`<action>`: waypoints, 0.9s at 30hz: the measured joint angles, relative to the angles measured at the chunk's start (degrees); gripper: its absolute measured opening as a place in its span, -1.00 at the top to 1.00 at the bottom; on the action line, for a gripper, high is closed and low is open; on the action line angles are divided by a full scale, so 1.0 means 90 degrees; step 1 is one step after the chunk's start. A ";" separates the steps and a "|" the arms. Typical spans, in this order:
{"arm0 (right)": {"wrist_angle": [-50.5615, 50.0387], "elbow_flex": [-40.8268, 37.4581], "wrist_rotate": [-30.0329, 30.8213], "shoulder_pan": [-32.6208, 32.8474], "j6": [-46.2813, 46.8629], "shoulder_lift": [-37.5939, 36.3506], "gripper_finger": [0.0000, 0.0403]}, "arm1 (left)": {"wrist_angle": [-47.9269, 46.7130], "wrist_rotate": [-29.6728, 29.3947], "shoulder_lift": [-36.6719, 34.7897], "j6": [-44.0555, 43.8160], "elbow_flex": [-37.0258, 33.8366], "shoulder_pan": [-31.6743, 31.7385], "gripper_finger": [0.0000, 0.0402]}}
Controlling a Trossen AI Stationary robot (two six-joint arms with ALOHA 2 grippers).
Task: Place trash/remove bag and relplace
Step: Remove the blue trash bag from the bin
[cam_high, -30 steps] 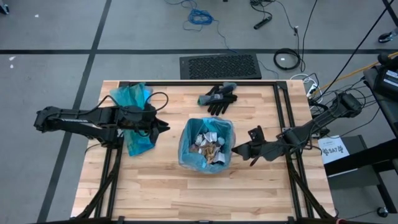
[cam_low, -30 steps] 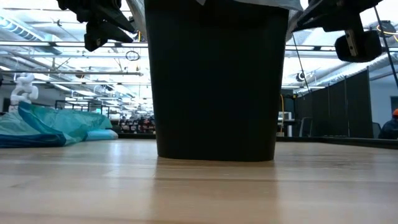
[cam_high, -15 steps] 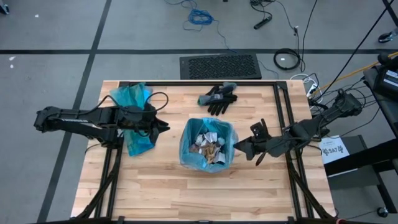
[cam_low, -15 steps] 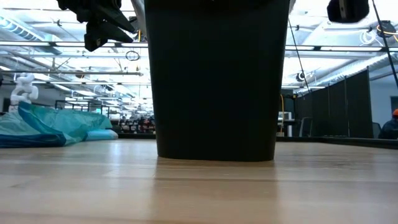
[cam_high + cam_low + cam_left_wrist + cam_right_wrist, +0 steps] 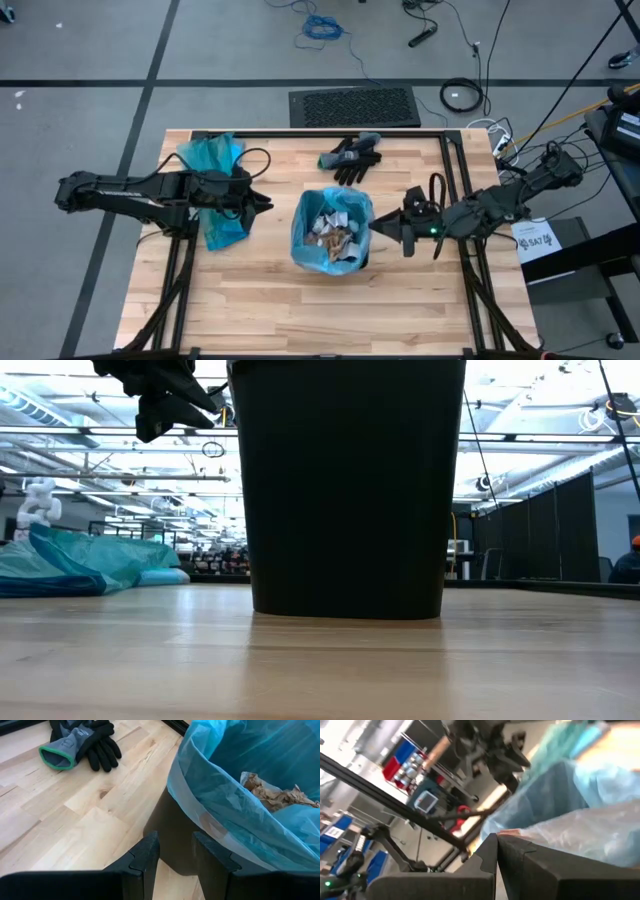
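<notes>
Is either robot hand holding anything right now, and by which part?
The right hand is shut at the rim of the blue plastic bag lining the black bin; a pinch looks likely but isn't clear. The left hand holds nothing.

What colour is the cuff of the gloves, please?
The cuff of the gloves is green, best seen in the left wrist view.

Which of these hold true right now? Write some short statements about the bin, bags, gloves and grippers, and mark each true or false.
1. The bin has a blue bag fitted in it. True.
2. The bin is empty. False: crumpled paper trash lies inside.
3. The black gloves lie on the table beyond the bin. True.
4. The right gripper is wide open. False: it is shut, at the bag's rim.
5. The spare blue bag lies beside the right arm. False: it lies under the left arm.
</notes>
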 joint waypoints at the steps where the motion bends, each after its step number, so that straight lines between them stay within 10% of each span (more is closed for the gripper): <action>1: 0.0121 0.0000 -0.0002 -0.0043 -0.0135 0.0000 1.00 | -0.0001 0.0000 0.0000 0.0000 -0.0001 0.0000 0.40; 27: 0.2641 0.0002 -0.0010 -0.0964 -0.2445 0.0002 1.00 | 0.0035 0.0012 0.0329 0.0510 -0.0168 0.0000 0.40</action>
